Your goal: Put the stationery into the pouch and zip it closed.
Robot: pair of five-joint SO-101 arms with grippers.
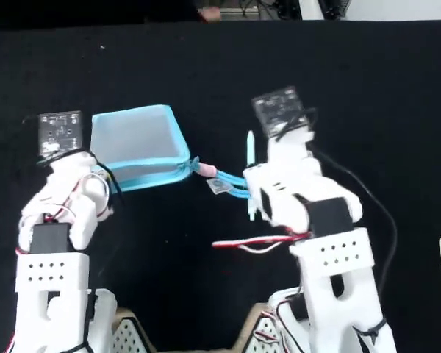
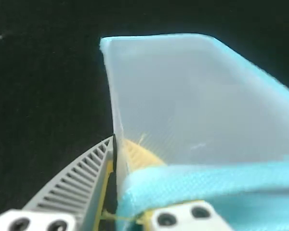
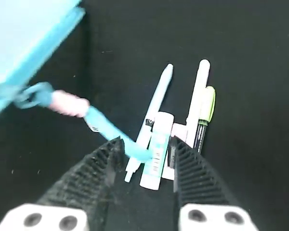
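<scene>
Translucent pale-blue plastic forms the pouch point(image 1: 132, 140), which is held up above the black table point(image 1: 367, 88) with its turquoise zip edge point(image 2: 207, 178) towards the arms. The left gripper point(image 2: 121, 150) is pressed together on the pouch's corner at the end of that edge. Its ribbed grey finger point(image 2: 82, 190) lies against the outside, while the other shows only as a yellowish shape through the plastic. From above, the left arm is folded low with its gripper point(image 1: 103, 176) at that same corner.

A turquoise strap point(image 3: 108, 130) with a pink piece point(image 3: 67, 103) runs from the pouch's other corner to the right gripper point(image 3: 145, 143). The black fingers point(image 3: 103, 166) stand apart, and the strap's end lies between them, close to one fingertip. Whether it touches the finger is hard to tell.

The stationery lies side by side on the table just ahead of and between those fingers: a pale blue pen point(image 3: 156, 103), a white-and-blue tube point(image 3: 156, 151), a white pen point(image 3: 198, 94) and a yellow-green marker point(image 3: 207, 108).

From above, the right arm bends forward and its gripper point(image 1: 246, 193) covers most of the stationery, leaving the pale blue pen's tip point(image 1: 250, 147) in sight beyond it.
</scene>
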